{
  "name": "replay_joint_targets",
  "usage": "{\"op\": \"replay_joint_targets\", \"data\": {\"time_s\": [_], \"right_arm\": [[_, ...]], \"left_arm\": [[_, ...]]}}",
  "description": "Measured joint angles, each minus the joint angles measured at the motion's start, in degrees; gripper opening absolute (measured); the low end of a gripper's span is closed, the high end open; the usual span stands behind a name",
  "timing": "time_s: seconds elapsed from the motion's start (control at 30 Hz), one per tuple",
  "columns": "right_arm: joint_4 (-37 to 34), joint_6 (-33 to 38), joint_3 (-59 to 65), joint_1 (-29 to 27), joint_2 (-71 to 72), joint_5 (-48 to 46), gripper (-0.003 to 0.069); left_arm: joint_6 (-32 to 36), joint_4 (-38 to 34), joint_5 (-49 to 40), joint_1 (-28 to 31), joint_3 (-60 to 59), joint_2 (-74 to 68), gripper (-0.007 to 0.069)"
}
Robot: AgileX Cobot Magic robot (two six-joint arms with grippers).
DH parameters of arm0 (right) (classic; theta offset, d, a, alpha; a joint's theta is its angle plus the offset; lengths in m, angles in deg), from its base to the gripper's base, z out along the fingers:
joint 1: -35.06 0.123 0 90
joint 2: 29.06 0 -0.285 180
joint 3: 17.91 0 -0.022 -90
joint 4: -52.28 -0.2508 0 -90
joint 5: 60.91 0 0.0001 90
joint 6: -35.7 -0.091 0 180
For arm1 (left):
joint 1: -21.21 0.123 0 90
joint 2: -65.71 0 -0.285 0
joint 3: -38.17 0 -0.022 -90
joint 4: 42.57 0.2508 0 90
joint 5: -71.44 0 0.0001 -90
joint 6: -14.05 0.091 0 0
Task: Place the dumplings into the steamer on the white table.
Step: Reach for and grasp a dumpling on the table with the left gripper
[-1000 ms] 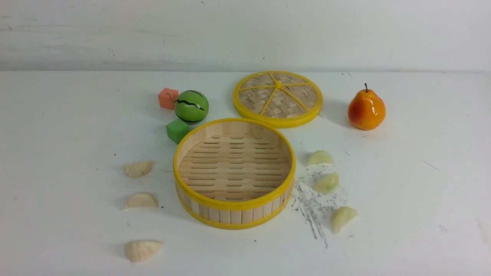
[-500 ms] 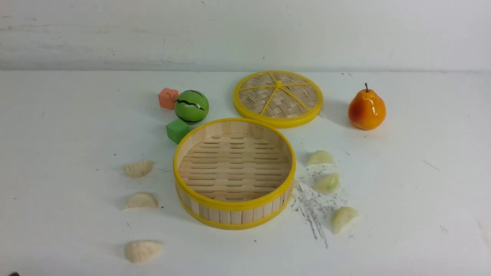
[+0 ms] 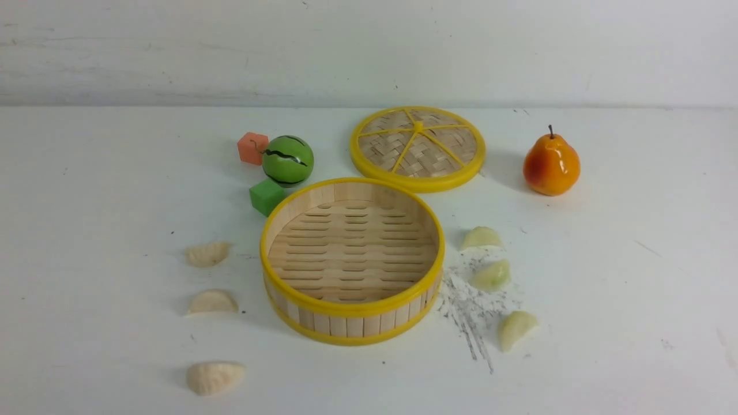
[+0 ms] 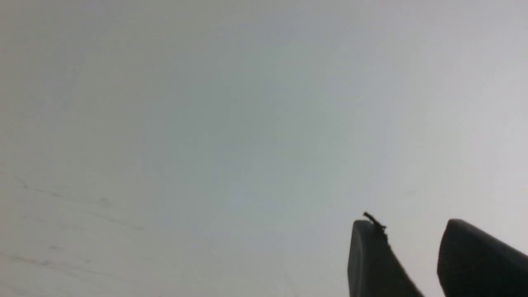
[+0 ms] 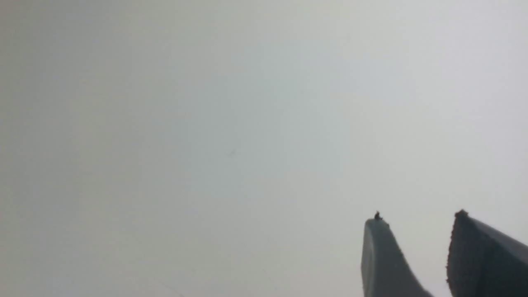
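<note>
The empty steamer (image 3: pixel 351 305) stands mid-table on the white table (image 3: pixel 86 173). Three cream-white dumplings lie to its left: one far (image 3: pixel 207 253), one in the middle (image 3: pixel 212 302), one near (image 3: pixel 214 377). Three pale green dumplings lie to its right: far (image 3: pixel 481 237), middle (image 3: pixel 492 275), near (image 3: pixel 515 328). Neither arm shows in the front view. The left gripper (image 4: pixel 408 225) stands open with nothing between its fingers, over bare white surface. In the right wrist view the right gripper (image 5: pixel 416 216) is likewise open and empty.
The flat woven lid (image 3: pixel 417 147) lies behind the steamer. A green striped ball (image 3: pixel 287 160), an orange cube (image 3: pixel 252 147) and a green cube (image 3: pixel 266 196) sit at the back left. An orange pear (image 3: pixel 550 163) stands at the back right. Dark scratch marks (image 3: pixel 470 311) lie among the green dumplings.
A small dark shape that showed at the bottom left corner half a second ago is gone. Nothing on the table has moved.
</note>
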Motion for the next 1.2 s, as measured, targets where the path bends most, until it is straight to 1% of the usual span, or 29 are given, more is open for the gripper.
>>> {"op": "replay_joint_targets", "data": {"time_s": [0.07,0.1,0.13,0.23,0.27,0.3,0.37,0.4,0.53,0.63,0.73,0.77,0.83,0.9,0.93,0.97,1.0,1.1,1.13,1.17,1.2], "right_arm": [[0.0,-3.5,-0.2,0.0,0.0,1.2,0.0238],[0.0,-5.1,-1.0,0.0,0.0,1.1,0.0230],[0.0,-5.8,-1.7,0.0,0.0,1.0,0.0225],[0.1,-7.2,-5.6,0.0,-0.6,-0.4,0.0173],[0.5,-7.5,-9.1,0.0,-1.7,-2.2,0.0120],[1.0,-7.6,-12.4,0.0,-2.9,-4.4,0.0064],[2.0,-7.6,-17.4,0.0,-6.1,-8.7,0.0000],[3.1,-7.6,-20.5,0.0,-8.0,-12.2,-0.0014],[8.9,-7.6,-27.2,0.0,-15.5,-25.2,-0.0013],[12.2,-7.7,-28.6,0.0,-22.0,-37.2,-0.0011],[11.1,-7.7,-28.6,0.3,-27.3,-47.5,-0.0008],[10.5,-7.2,-28.6,0.7,-28.4,-49.7,-0.0008],[8.2,-3.2,-28.6,2.5,-31.6,-54.4,-0.0008],[6.1,2.3,-28.6,4.6,-34.3,-57.3,-0.0008],[5.3,4.4,-28.6,5.3,-35.3,-58.1,-0.0008],[3.9,8.0,-28.6,6.5,-37.0,-59.5,-0.0008],[1.7,12.2,-28.7,7.9,-39.2,-61.1,-0.0008],[-4.0,21.7,-28.8,10.9,-45.2,-65.4,-0.0008],[-5.4,23.9,-28.8,11.6,-46.9,-66.3,-0.0008],[-6.3,24.4,-28.8,11.8,-47.3,-66.5,-0.0008],[-8.7,27.0,-29.0,12.5,-49.3,-67.3,-0.0008]], "left_arm": [[-6.4,0.1,0.7,0.0,0.9,0.0,0.0237],[-9.5,0.4,-0.5,0.0,2.4,0.0,0.0229],[-10.5,0.6,-1.6,0.0,3.6,0.0,0.0220],[-12.3,2.4,-8.0,0.0,11.0,-0.1,0.0167],[-12.5,3.4,-13.1,0.0,16.6,-1.4,0.0118],[-12.5,4.2,-17.7,0.0,21.6,-3.2,0.0071],[-12.0,5.1,-23.7,0.0,28.0,-7.9,0.0001],[-11.5,6.0,-28.2,0.0,32.7,-11.7,-0.0014],[-10.5,7.0,-38.2,-0.2,40.1,-24.0,-0.0014],[-9.2,6.1,-52.8,-1.9,45.6,-34.6,-0.0014],[-3.6,2.7,-66.0,-5.3,50.6,-43.8,-0.0014],[-0.5,1.2,-70.4,-6.8,52.2,-46.9,-0.0014],[6.1,-2.1,-78.5,-10.0,55.2,-53.3,-0.0014],[9.3,-4.5,-83.5,-12.0,57.0,-58.4,-0.0014],[9.8,-5.0,-84.7,-12.6,57.6,-60.0,-0.0014],[10.5,-5.5,-86.3,-13.4,58.5,-62.7,-0.0014],[11.0,-5.6,-87.6,-14.2,59.4,-65.7,-0.0014],[12.5,-3.9,-87.9,-15.3,61.0,-71.6,0.0004],[13.7,-3.1,-87.8,-15.4,61.2,-73.4,0.0024],[14.0,-3.0,-87.8,-15.4,61.3,-73.8,0.0029],[16.4,-2.1,-87.7,-15.4,61.3,-75.6,0.0059]]}}
